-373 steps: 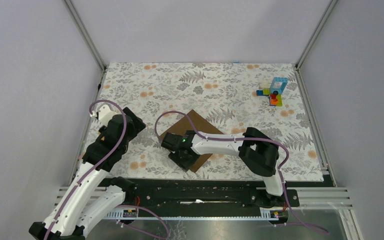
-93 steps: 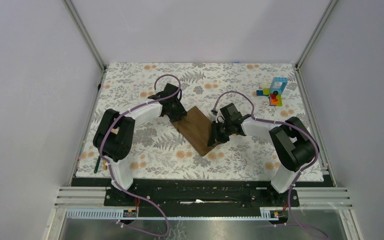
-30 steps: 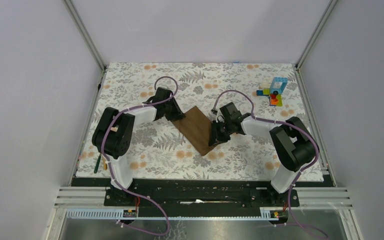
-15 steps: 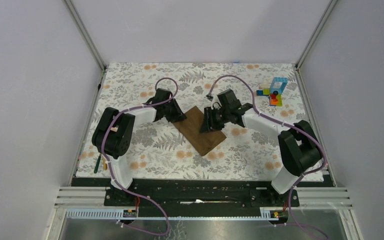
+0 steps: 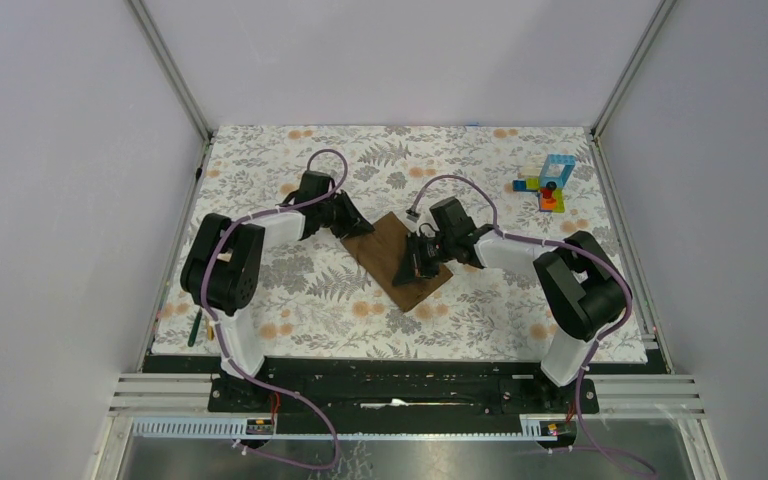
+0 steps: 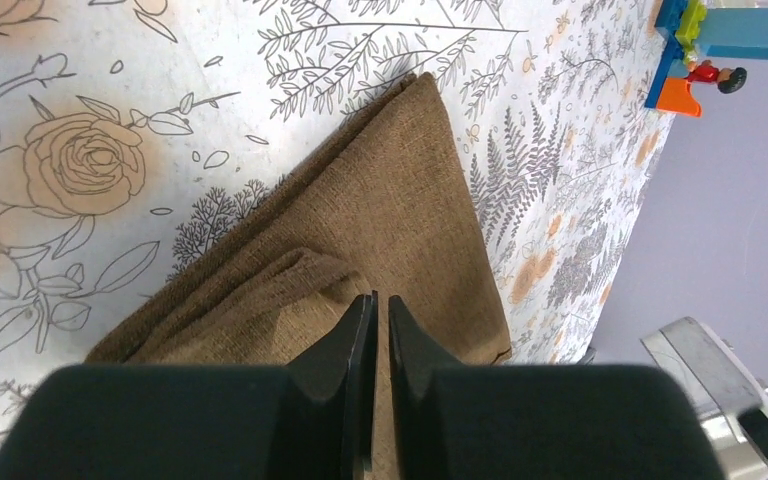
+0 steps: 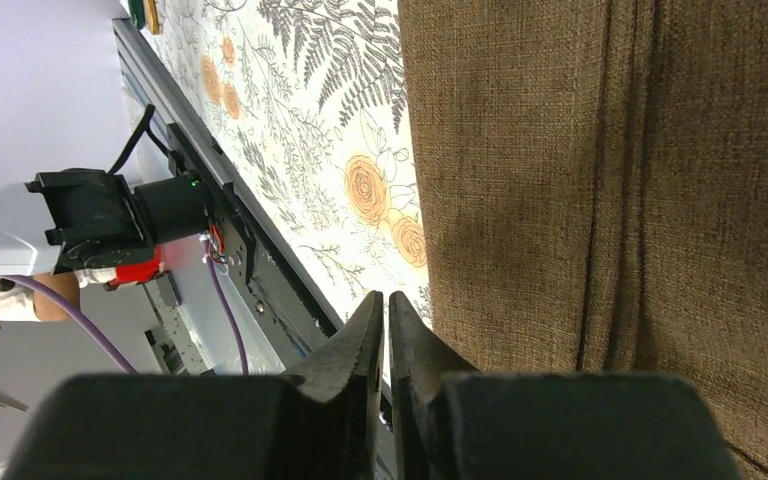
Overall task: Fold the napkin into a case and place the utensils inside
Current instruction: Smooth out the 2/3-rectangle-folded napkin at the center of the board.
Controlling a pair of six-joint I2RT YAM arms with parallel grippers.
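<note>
Top external view: the napkin [image 5: 382, 246] lay folded as a diagonal strip near the middle of the table, on the floral covering [image 5: 480, 160]. Left wrist view: the left gripper [image 6: 373, 297] sat at the strip's far-left end, jaws closed to a slit on a raised fold of cloth. Right wrist view: the right gripper [image 7: 380, 297] sat at one edge of the napkin, jaws also a slit. Whether it pinched cloth could not be told. Toy blocks [image 5: 548, 184] stood near the far right corner, well apart.
</note>
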